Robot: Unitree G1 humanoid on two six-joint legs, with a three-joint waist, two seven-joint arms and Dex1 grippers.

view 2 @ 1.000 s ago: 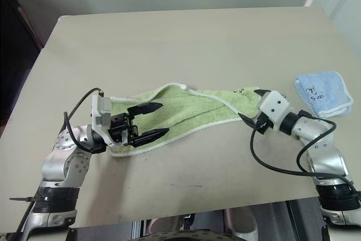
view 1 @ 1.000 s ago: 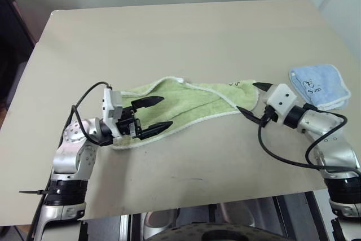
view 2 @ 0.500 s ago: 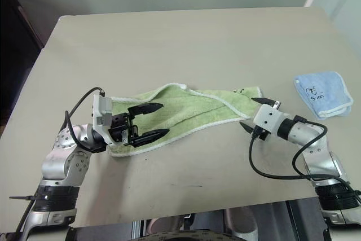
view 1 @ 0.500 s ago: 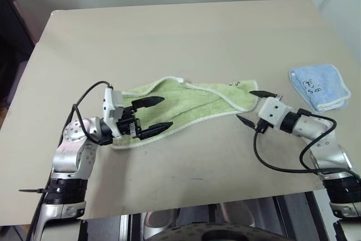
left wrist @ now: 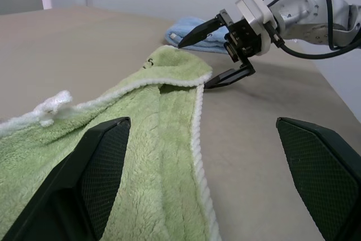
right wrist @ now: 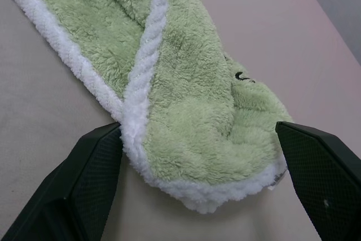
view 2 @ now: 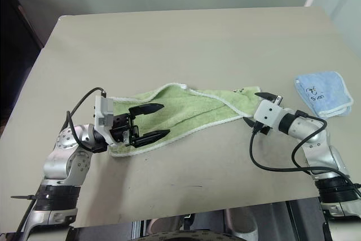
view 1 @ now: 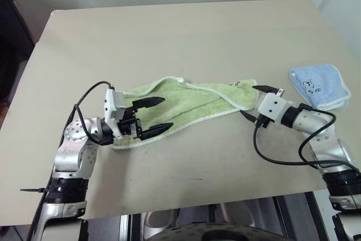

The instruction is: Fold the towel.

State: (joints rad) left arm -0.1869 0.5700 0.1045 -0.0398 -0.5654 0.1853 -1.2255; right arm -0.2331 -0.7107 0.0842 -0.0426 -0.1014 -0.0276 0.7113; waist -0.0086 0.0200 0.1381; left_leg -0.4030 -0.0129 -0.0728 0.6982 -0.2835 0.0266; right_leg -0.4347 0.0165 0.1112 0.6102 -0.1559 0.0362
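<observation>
From the head cameras, the towel (view 1: 186,105) lay crumpled in a long band across the middle of the table (view 1: 169,38), running from the robot's left side to its right. The left gripper (view 1: 151,115) pointed toward the right, above the left end of the towel. Its two black fingers stood wide apart, one over the cloth and one near the front edge of it, and they grasped nothing. The right gripper (view 1: 255,101) was at the right end of the towel, also spread wide, with one finger beyond the corner and one in front of it. I could not tell if the fingers touched the cloth. A small blue cloth (view 1: 318,86) lay folded near the right edge of the table, apart from the towel.

In the left wrist view, the towel (left wrist: 141,156) stretched away between the two wide black fingers (left wrist: 93,173), its white edging making a line down the middle. A small white loop tag (left wrist: 52,105) sat on the edge of it. Farther away, the right gripper (left wrist: 211,55) was open around the far corner.

In the right wrist view, the end of the towel (right wrist: 186,105) lay between the spread fingers (right wrist: 90,179), with a small black mark (right wrist: 242,76) on the green pile.
</observation>
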